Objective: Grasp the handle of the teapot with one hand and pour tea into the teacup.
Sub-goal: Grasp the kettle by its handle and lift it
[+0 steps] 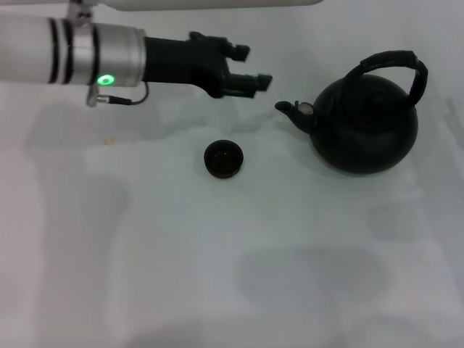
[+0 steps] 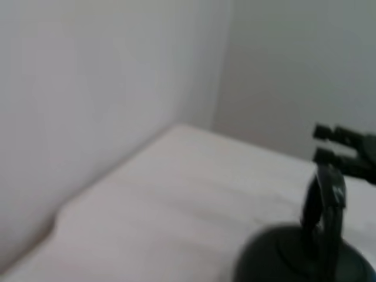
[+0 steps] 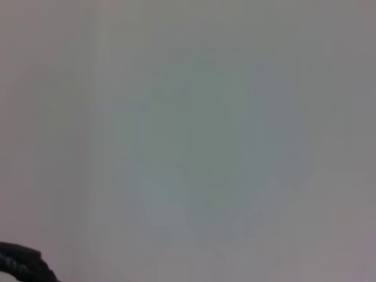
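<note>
The teapot (image 1: 366,127) stands upright at the right of the white table, its spout (image 1: 292,111) pointing left. Its arched, wrapped handle (image 1: 395,61) stands up over the lid. The teacup (image 1: 222,158) sits alone left of the spout, near the table's middle. My left gripper (image 1: 255,67) reaches in from the left, open and empty. It hovers behind the teacup and a short way left of the spout, touching nothing. The left wrist view shows the teapot (image 2: 294,258), its handle (image 2: 324,205) and dark fingertips (image 2: 335,144) above it. The right gripper shows at that view's right edge. No tea shows.
The white table (image 1: 145,239) runs up to pale walls (image 2: 88,88). A small dark ribbed bit (image 3: 20,264) shows at the corner of the right wrist view, which otherwise holds only a blank pale surface.
</note>
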Motion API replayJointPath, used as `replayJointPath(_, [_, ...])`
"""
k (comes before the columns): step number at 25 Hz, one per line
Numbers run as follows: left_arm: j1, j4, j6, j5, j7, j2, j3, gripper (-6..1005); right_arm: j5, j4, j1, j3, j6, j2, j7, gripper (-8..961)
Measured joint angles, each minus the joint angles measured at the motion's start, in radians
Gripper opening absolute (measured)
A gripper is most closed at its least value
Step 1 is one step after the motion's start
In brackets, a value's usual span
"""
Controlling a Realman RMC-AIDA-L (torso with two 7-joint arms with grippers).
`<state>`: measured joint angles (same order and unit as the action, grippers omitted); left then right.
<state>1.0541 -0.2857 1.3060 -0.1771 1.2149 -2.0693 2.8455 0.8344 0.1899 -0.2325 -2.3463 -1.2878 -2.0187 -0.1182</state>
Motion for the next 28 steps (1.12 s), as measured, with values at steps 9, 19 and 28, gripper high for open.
replayJointPath(9, [-0.243,0.079,0.061,-0.462,-0.314,-0.007,-0.001,726,0.0,0.003,0.0,0.003,-0.058,0.0,-0.004,859])
replayJointPath(19, [-0.487,0.293,0.081,-0.849,-0.733,-0.008,-0.011,726,-0.009,0.0,0.012,-0.016,-0.146,0.001,-0.036,838])
replayJointPath(28, [-0.617,0.397,0.05,-1.042,-0.82,-0.012,-0.012,729,-0.01,0.008,0.053,-0.131,-0.139,-0.003,-0.054,820])
